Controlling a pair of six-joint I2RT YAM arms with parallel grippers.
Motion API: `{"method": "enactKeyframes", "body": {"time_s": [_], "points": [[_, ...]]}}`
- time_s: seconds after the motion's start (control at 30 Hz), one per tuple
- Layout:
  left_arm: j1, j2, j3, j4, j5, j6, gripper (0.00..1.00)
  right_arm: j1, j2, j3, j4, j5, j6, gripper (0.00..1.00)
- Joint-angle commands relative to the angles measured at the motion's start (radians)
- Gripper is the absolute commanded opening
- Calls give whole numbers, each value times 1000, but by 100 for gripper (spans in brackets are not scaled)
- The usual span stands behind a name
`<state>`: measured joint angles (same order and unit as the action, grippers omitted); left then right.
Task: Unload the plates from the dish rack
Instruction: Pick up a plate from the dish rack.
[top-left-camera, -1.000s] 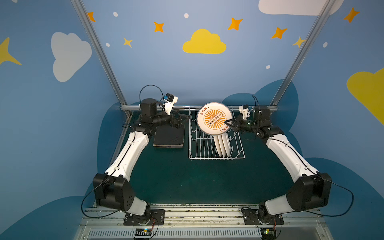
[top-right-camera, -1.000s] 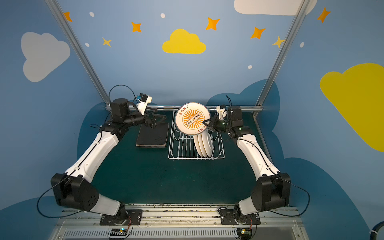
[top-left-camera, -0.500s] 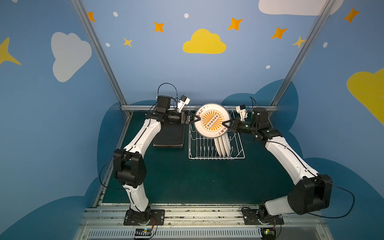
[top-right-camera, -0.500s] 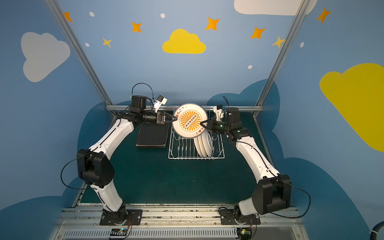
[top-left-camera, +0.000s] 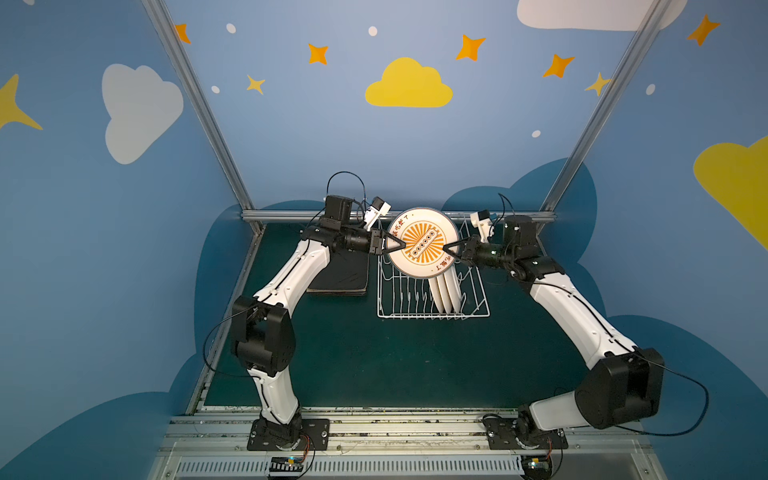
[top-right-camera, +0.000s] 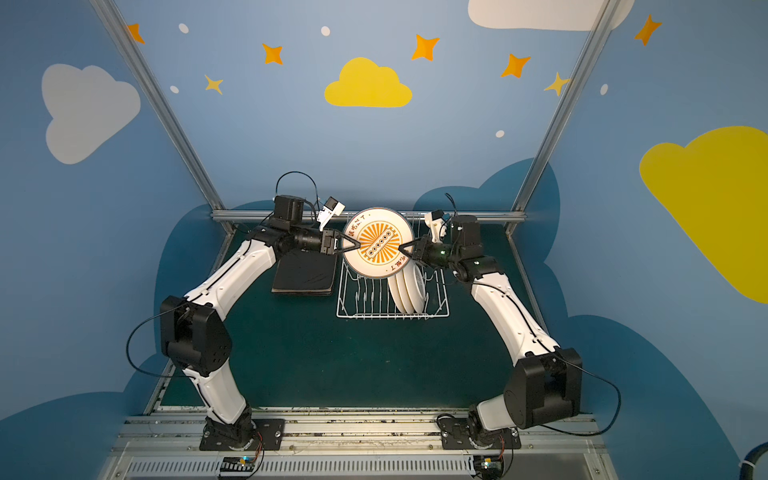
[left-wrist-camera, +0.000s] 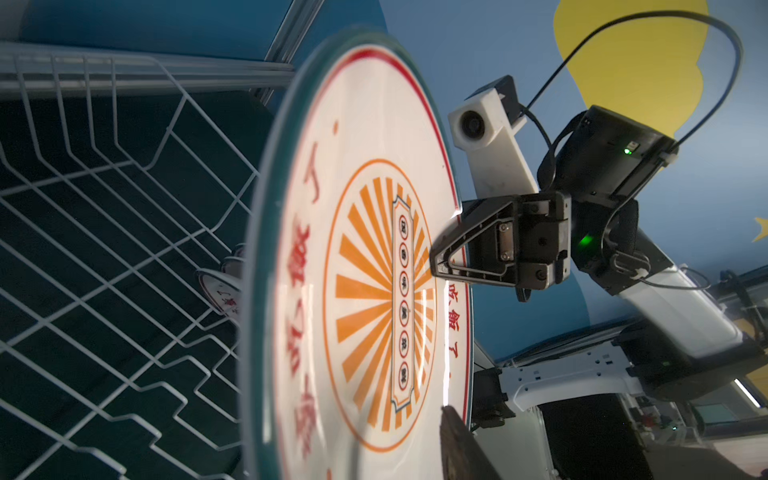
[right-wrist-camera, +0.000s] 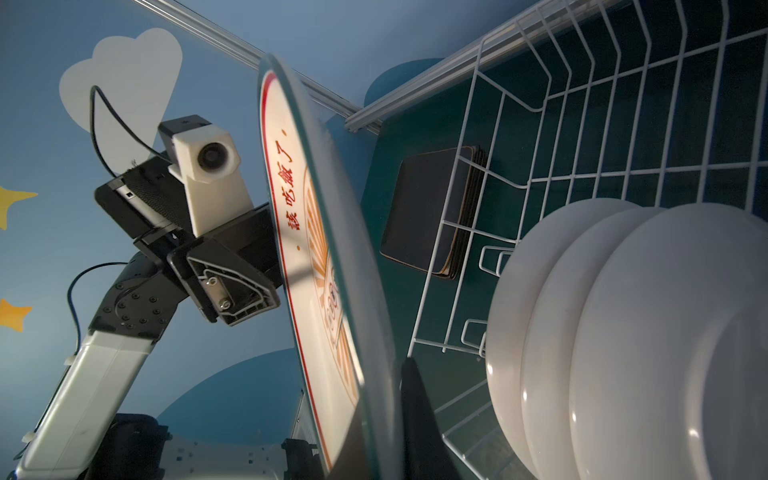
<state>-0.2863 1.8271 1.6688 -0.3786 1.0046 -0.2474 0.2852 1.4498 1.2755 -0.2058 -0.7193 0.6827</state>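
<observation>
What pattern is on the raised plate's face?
The plate shows orange sunburst rays, ringed by red characters; clearest in the left wrist view.

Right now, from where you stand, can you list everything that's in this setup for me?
lifted plate: one, round, white with an orange sunburst print, held over the dish rack between the two grippers
racked plates: three, round, white, standing on edge in the rack, toward the right arm's side
square plates: a stack, count unclear, dark, lying flat on the table beside the rack, on the left arm's side
dish rack: one, white wire, on the table near the back
table: one, dark green, under everything
right gripper: one, black, shut on the lifted plate's rim
left gripper: one, black, at the plate's opposite rim; grip unclear
</observation>
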Motion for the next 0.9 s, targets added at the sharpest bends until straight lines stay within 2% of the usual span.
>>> {"method": "enactKeyframes", "body": {"time_s": [0.0,0.3,0.47,0.57,0.67,0.73,0.87], "points": [[2,-38,-16,32,-21,1,36,13,7,-2,74,-54,13,0],[4,-51,-32,56,-44,-25,5,20,11,10,40,-60,-13,0],[10,-67,-39,57,-45,-38,3,20,5,8,33,-53,-18,0],[20,-75,-43,57,-32,-67,3,19,-5,5,31,-38,-25,11],[34,-99,-60,50,-23,-92,3,14,-20,14,5,-16,-52,34],[45,-120,-75,30,-22,-99,3,10,-37,19,-17,1,-82,43],[56,-182,-110,-56,-39,-75,3,-6,-68,28,-75,25,-156,70]]}}
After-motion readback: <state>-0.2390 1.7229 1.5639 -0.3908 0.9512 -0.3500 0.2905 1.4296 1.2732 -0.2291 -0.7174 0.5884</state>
